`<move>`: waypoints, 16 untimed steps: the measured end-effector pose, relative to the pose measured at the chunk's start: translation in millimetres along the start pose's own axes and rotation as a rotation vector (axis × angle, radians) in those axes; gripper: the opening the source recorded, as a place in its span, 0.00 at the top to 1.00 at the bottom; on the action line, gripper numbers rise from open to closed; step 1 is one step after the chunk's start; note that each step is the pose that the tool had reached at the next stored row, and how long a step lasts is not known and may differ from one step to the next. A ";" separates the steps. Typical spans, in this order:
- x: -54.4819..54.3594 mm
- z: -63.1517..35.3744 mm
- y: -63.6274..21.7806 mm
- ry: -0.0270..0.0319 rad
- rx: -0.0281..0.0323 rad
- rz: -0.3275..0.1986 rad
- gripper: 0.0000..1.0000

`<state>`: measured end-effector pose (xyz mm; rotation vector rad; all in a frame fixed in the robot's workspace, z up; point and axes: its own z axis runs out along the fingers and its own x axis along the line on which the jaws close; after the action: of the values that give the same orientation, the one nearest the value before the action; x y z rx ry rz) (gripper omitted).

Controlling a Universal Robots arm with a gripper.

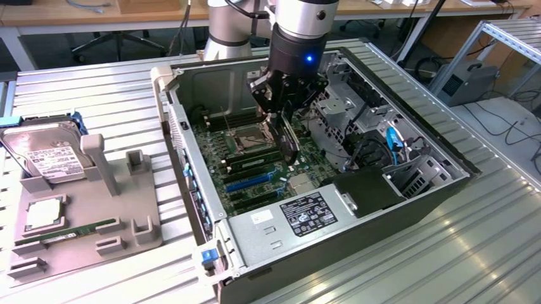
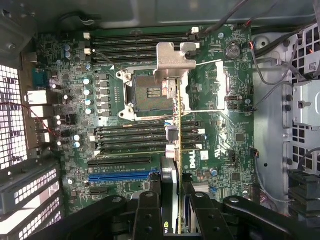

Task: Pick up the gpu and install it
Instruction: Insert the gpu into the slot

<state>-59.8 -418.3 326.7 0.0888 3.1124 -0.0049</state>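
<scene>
**A:** Starting at the exterior view's left, what sits on the ribbed metal tabletop [image 1: 93, 95]?

**B:** A grey plastic fixture tray [image 1: 101, 202] carrying a silver boxy hard drive [image 1: 47, 155] and a long narrow green memory stick [image 1: 80, 229]. Neither belongs to this job.

**A:** And in the middle?

**B:** The open dark metal computer case [image 1: 215, 79], with the green motherboard [image 1: 253, 168] lying flat inside. Above it hangs the black end effector [image 1: 283, 104], clenched on the thin flat green-and-black gpu [image 1: 290, 142]. The card stands on edge, and I judge it to be clear of the board.

**A:** Does the wrist view agree?

**B:** Yes. The fingers [image 2: 147, 212] pinch the card from both sides. Its silver metal bracket [image 2: 172, 60] is at the far end, beside the square processor socket [image 2: 150, 92]. The card's edge runs across the long blue expansion slot [image 2: 120, 176], not along it.

**A:** So how is this done well?

**B:** I'd say alignment matters most. The card's edge should be parallel to its slot and straight above it, with the card plumb and the pressure gentle and even. A tilted entry could jam the contacts.

**A:** And to the right?

**B:** The grey metal drive cage [image 1: 338, 107] and the black cables [image 1: 393, 142]. They are near enough that the card should be steered clear of them.
</scene>
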 end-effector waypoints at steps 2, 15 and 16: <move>0.0 0.0 0.0 0.0000 -0.0003 -0.010 0.73; 0.0 0.0 0.0 -0.0002 -0.0025 -0.089 0.73; 0.0 0.0 0.0 -0.0002 -0.0026 -0.095 0.73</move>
<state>-59.8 -418.3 326.7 -0.0584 3.1130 -0.0029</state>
